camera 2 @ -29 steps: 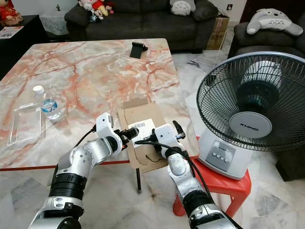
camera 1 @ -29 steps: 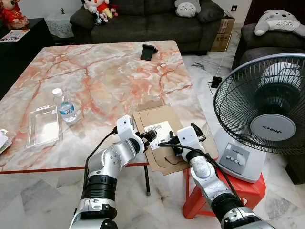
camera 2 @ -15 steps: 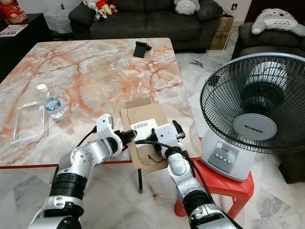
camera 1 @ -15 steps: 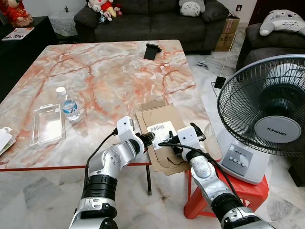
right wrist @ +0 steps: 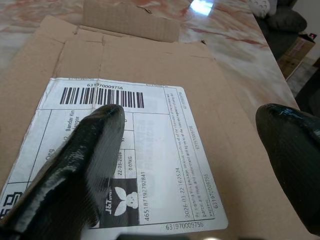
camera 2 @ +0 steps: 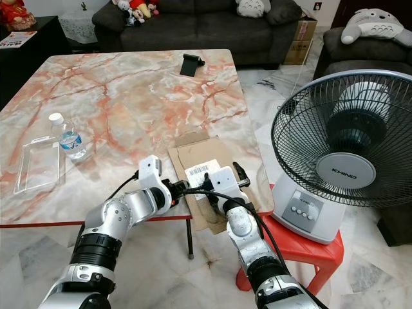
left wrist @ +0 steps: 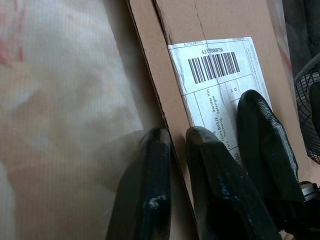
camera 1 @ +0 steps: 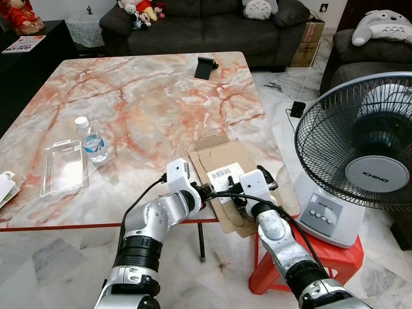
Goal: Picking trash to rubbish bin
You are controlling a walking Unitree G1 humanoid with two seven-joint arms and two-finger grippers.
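A flattened brown cardboard box (camera 1: 222, 154) with a white shipping label (camera 1: 223, 177) lies on the near right corner of the marble table (camera 1: 148, 103) and overhangs its edge. My left gripper (camera 1: 205, 190) is at the cardboard's left edge, and its fingers (left wrist: 205, 175) are slightly open around that edge beside the label. My right gripper (camera 1: 239, 190) hovers over the label from the near side. It is wide open, one fingertip (right wrist: 95, 135) resting over the label print, nothing between.
On the table's left stand a small water bottle (camera 1: 90, 140) and a clear plastic tray (camera 1: 63, 168). A black phone stand (camera 1: 205, 67) is at the far edge. A large fan (camera 1: 360, 161) sits on a red stool (camera 1: 322, 254) close on my right. Sofas are behind.
My left gripper has reached further right along the cardboard's edge. The cardboard has slid slightly right over the table corner. The right gripper has stayed in place.
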